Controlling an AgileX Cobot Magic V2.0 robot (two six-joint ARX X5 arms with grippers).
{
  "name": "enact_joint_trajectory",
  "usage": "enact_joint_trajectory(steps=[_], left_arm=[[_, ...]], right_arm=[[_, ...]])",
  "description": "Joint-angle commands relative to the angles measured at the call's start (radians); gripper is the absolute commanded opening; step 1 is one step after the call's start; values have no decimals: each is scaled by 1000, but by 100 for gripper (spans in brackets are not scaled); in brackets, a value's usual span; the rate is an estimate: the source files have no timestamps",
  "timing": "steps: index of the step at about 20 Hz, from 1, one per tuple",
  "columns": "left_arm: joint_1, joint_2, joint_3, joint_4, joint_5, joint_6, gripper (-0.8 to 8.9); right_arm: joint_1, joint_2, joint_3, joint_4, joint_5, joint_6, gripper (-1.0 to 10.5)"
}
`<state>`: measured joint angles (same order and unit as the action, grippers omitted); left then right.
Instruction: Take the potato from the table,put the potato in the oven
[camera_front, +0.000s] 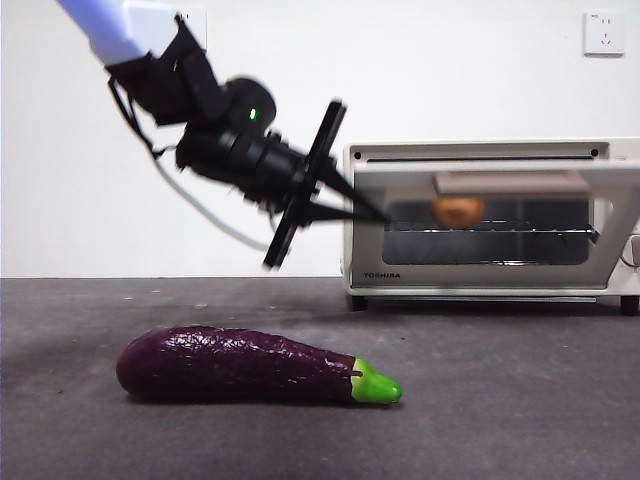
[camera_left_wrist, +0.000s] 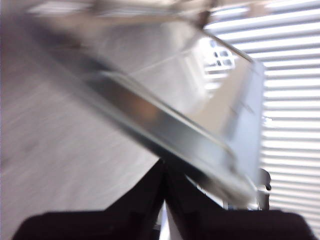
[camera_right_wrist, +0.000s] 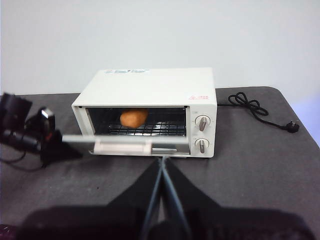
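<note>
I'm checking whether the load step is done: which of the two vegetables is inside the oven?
The potato, small and orange-brown, on the wire rack inside the oven. The long purple eggplant lies on the table.

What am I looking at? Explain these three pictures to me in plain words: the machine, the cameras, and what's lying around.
This is a robot with two arms at a table, each ending in a two-jaw gripper. One picture comes from a low camera looking across the table; the other two come from cameras on the arms' wrists.

A purple eggplant lies on the table in front. Behind it stands a white toaster oven with its door partly open and a potato on the rack inside.

The left gripper is at the door's edge, jaws shut, holding nothing; its own camera shows the door up close and blurred. The right gripper sits back from the oven, also shut and empty.
</note>
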<state>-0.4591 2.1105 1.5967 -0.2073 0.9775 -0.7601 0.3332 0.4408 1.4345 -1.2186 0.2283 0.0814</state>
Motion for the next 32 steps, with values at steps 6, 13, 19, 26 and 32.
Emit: enact_joint_trajectory(steps=[6,13,19,26,32], left_arm=[[-5,8,192,-31,-42,-15,-7],[-2,8,283,-72,11,-6,-7],[-3,-51,296,-112,44,49,-7],[-11,-230,296,-350,-25,330,-6],[-11,-431,296,-614,-233,603,-5]], right_arm=[[1,-4,3,4,0,-6,-3],[1,0,2,-22,0,-6,0],[1,0,2,-40,0,-6,1],[1,1,2,-108,0,-3,1],[1,1,2,-155,0,22,1]])
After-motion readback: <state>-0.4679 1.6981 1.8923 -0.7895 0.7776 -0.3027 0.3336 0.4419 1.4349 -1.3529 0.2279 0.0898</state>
